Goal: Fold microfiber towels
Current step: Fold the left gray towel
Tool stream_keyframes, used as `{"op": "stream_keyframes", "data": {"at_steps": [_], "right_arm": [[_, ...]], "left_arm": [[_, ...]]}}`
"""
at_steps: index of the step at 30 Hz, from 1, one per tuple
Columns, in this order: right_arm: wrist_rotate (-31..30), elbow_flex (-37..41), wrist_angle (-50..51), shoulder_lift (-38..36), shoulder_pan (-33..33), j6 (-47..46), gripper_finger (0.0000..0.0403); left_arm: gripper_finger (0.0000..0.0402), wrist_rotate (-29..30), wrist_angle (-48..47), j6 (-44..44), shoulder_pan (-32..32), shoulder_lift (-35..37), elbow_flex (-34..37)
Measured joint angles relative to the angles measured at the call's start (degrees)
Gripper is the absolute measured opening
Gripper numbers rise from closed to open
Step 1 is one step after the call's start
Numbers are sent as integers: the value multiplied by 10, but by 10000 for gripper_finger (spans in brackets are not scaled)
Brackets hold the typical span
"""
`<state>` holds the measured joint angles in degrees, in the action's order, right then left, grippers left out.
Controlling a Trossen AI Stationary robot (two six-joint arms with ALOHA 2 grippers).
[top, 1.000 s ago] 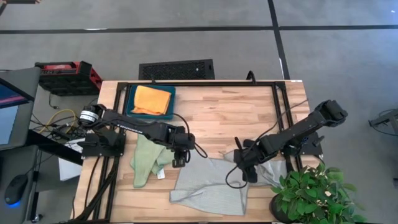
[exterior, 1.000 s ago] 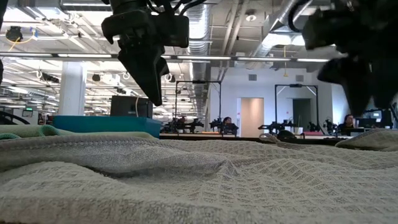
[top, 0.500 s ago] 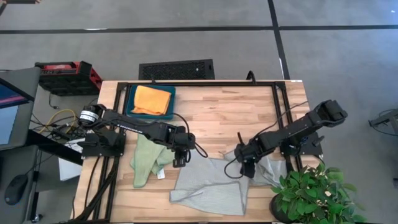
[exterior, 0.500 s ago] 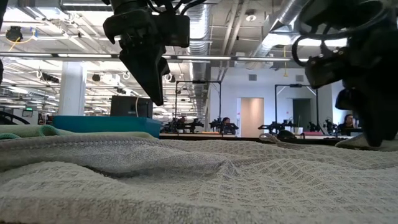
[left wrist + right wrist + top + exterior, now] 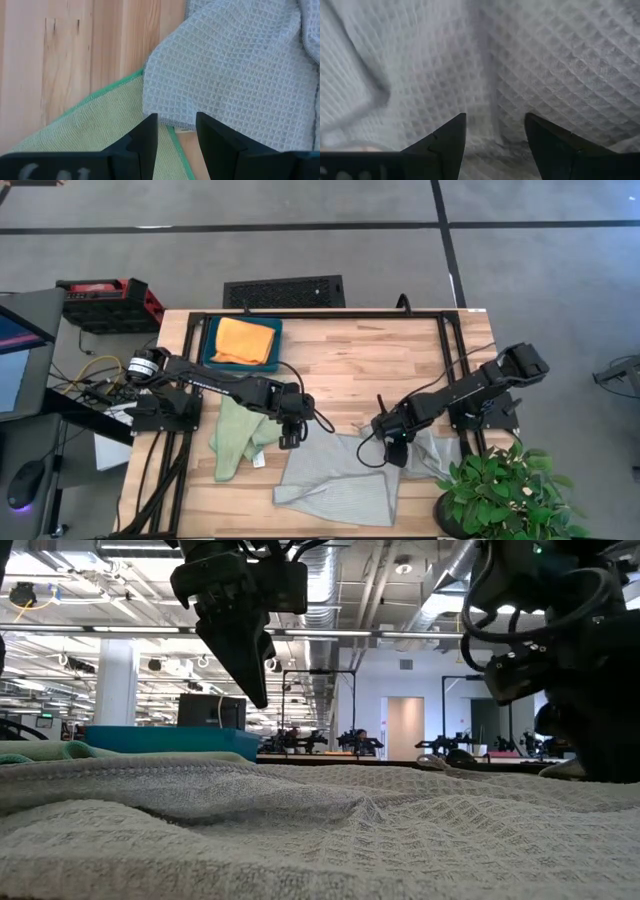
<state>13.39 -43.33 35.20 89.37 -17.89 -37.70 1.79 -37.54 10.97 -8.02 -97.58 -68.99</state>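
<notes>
We see the right gripper (image 5: 391, 451) angled low, fingers spread, over the grey towel (image 5: 340, 480) beneath it (nothing held); the left gripper (image 5: 289, 435) hovers open at the green towel's (image 5: 237, 435) edge.

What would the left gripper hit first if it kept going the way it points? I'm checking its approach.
Probably the grey towel's corner edge, just ahead of the open left gripper, where it overlaps the green towel; depth is unclear.
</notes>
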Motion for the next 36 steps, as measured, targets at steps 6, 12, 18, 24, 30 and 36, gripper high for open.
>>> {"op": "stream_keyframes", "data": {"at_steps": [6, 12, 18, 24, 30, 36], "right_arm": [[52, -1, -28, 7, 0, 36, 228], [61, -1, -24, -16, 0, 48, 228], [61, -1, -23, -34, -1, 58, 228], [57, -1, -21, -26, -5, 67, 228], [23, 0, -23, -27, -5, 82, 225], [17, 0, -22, -27, -10, 83, 182]], "left_arm": [[126, 0, -5, -2, 0, 0, 0], [125, -3, -5, -2, 0, 0, 0], [125, -5, -5, -1, 0, 0, 0], [125, -5, -5, 2, -1, 0, 0], [125, -5, -6, 2, -6, 0, 0], [125, -5, -6, 2, -13, 0, 0]]}}
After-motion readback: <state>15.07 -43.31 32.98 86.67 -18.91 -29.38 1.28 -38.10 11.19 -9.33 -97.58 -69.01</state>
